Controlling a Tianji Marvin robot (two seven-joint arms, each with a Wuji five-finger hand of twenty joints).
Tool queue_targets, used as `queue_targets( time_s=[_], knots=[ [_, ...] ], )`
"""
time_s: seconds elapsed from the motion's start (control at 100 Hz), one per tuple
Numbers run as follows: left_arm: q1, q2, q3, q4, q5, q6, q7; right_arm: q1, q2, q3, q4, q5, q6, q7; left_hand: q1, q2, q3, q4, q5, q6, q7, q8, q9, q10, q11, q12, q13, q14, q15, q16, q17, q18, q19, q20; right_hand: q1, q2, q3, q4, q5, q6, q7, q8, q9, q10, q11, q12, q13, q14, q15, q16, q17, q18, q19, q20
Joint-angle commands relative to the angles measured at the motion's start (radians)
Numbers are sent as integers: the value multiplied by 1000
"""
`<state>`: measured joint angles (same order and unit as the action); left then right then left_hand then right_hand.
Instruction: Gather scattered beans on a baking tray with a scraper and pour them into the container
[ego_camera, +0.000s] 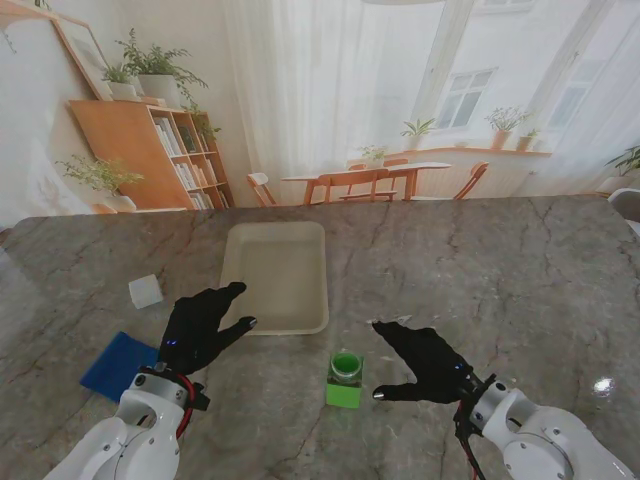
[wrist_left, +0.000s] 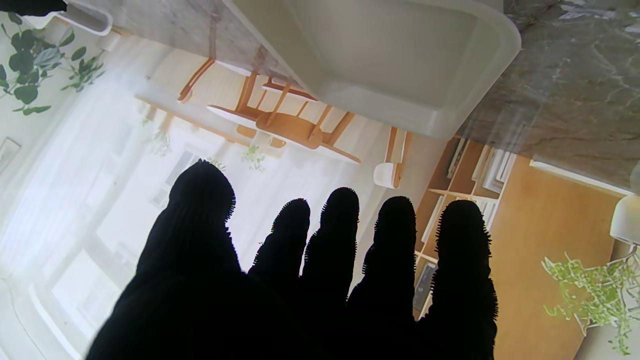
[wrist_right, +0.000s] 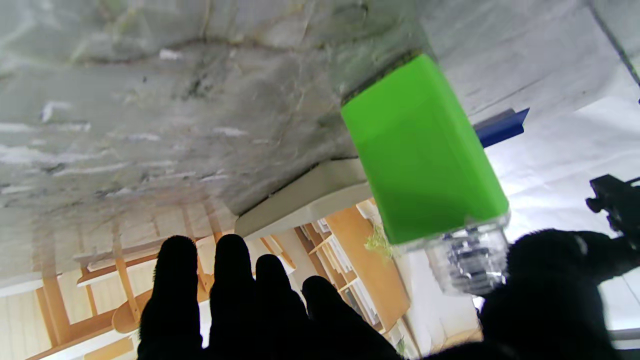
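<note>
I judge the task barely begun: both my hands hover spread and holding nothing, my left hand (ego_camera: 200, 328) at the baking tray (ego_camera: 318, 300)'s near left corner, my right hand (ego_camera: 425, 362) just right of the green container (ego_camera: 345, 379), which stands nearer to me than the tray. I can't make out any beans in the tray; they may be too small. The blue piece (ego_camera: 115, 365) far left could be the scraper, untouched. The worktop (ego_camera: 500, 270) is grey veined stone; behind it a bright room with bookshelf, wooden chairs, curtains
</note>
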<state>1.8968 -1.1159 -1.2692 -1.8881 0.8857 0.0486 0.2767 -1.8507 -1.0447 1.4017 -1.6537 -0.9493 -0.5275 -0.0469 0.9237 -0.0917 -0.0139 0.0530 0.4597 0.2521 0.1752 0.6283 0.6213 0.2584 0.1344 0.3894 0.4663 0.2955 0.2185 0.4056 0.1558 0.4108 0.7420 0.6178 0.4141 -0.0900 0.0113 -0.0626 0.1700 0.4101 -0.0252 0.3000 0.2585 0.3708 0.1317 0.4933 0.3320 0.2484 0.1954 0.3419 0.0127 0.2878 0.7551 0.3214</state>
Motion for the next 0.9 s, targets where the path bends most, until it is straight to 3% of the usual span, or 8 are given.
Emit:
queue_targets(
  time_s=[0.0, 0.06, 0.07, 0.08, 0.09, 0.12, 0.52, 0.89],
  knots=[
    [12, -4, 2, 3, -3, 8, 3, 4, 2, -18, 20, -26, -5, 1, -10, 56, -19, -82, 13, -13, 1, 15, 7, -12, -6, 6, 23, -5, -6, 16, -8, 18, 10, 19, -32, 2, 23, 16, 1, 43, -24, -69, -37, 23, 3, 17, -22, 21, 9, 12, -19, 16, 16, 13],
    [14, -6, 1, 4, -8, 10, 10, 11, 3, -36, 33, -37, -1, -8, -8, 58, -18, -82, 13, -12, 1, 15, 7, -13, -5, 6, 25, -6, -6, 16, -7, 18, 10, 19, -34, 2, 29, 17, 2, 54, -28, -81, -44, 29, 3, 18, -27, 24, 13, 13, -20, 21, 20, 15],
    [14, -6, 1, 4, -8, 10, 11, 12, 3, -40, 35, -36, -1, -9, -9, 58, -19, -82, 14, -12, 1, 15, 8, -14, -5, 6, 25, -6, -5, 17, -7, 18, 10, 19, -90, -26, 134, 7, 5, 58, -4, -184, -45, 30, 3, 18, -31, 23, 22, 15, -23, 21, 30, 13],
    [14, -6, 1, 4, -8, 11, 12, 13, 3, -43, 37, -35, 0, -9, -10, 59, -19, -82, 13, -12, 0, 15, 8, -13, -5, 6, 25, -6, -5, 17, -7, 17, 11, 19, -90, -26, 134, 7, 5, 58, -4, -184, -45, 30, 3, 18, -31, 23, 22, 15, -23, 21, 30, 13],
    [15, -7, 0, 4, -8, 11, 14, 15, 3, -46, 40, -35, 0, -10, -10, 59, -20, -82, 13, -12, 0, 15, 8, -12, -5, 6, 25, -5, -5, 17, -6, 17, 11, 19, -176, -67, 304, -14, 15, 60, -16, -216, -48, 33, 3, 19, -33, 26, 23, 15, -25, 22, 32, 12],
    [16, -7, -1, 4, -9, 13, 16, 19, 3, -55, 46, -32, 2, -12, -8, 59, -19, -82, 14, -10, 0, 15, 9, -13, -5, 7, 26, -4, -5, 17, -6, 16, 12, 19, -203, -80, 354, -20, 16, 64, -18, -225, -51, 35, 2, 19, -34, 27, 23, 15, -27, 23, 31, 11],
    [20, -9, -8, 4, -12, 26, 22, 97, -4, -153, 131, 6, -4, -67, 25, 61, -19, -85, 23, 8, 0, 11, 22, -19, 0, 10, 45, -17, 5, 24, 7, 2, 25, 20, -192, -112, 380, -22, 17, 82, -5, -215, -29, 36, 18, 27, -24, 17, 49, 21, -11, 9, 54, 15],
    [24, -10, -17, 2, -11, 32, 24, 180, -12, -219, 222, 57, -78, -100, 62, 66, -19, -88, 34, 15, 3, 7, 37, -30, 6, 12, 61, -28, 10, 27, 18, -9, 36, 18, -209, -137, 422, -24, -14, 67, 20, 144, 8, 2, 70, 78, 11, -25, 144, 40, 44, -38, 151, -18]
  ],
)
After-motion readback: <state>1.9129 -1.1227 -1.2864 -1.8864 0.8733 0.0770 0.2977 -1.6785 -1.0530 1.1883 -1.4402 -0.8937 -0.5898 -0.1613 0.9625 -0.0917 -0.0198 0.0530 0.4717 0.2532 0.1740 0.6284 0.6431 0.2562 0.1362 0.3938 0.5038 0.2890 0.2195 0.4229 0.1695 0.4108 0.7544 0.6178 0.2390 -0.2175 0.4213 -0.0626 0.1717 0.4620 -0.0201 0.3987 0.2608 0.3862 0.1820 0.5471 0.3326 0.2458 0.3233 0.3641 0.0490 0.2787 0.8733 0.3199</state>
